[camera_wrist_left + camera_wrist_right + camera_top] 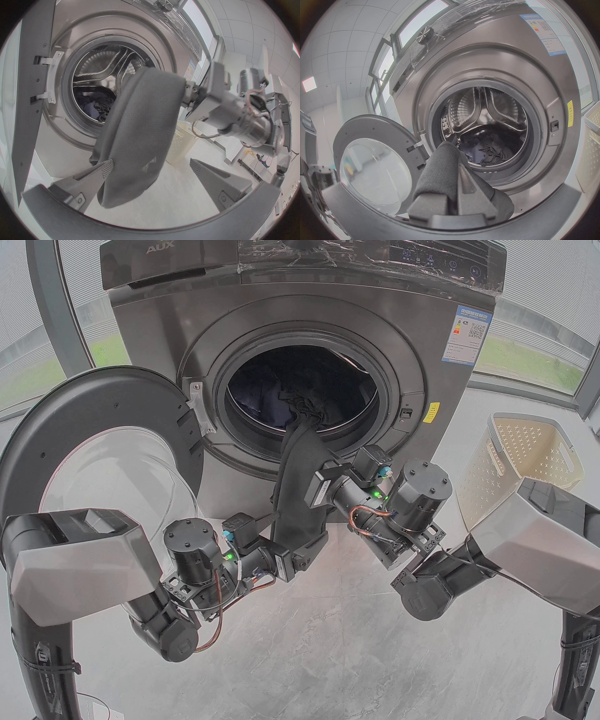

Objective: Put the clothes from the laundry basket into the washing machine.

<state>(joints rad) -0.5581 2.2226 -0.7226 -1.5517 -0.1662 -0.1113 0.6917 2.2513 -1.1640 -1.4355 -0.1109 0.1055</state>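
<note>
A black garment (299,477) hangs in front of the washing machine (300,334) drum, its upper end outside the opening and its lower end dangling above the floor. My right gripper (311,488) is shut on the garment's upper part, just below the drum's rim; its fingers (470,193) pinch the cloth (440,175). My left gripper (306,550) is open at the garment's lower end, one fingertip (104,168) touching the cloth (140,131) and the other well apart. Dark clothes (487,150) lie in the drum.
The round door (94,427) stands swung open to the left, close to my left arm. A cream laundry basket (525,459) sits on the floor at the machine's right and looks empty. The grey floor lies open in front.
</note>
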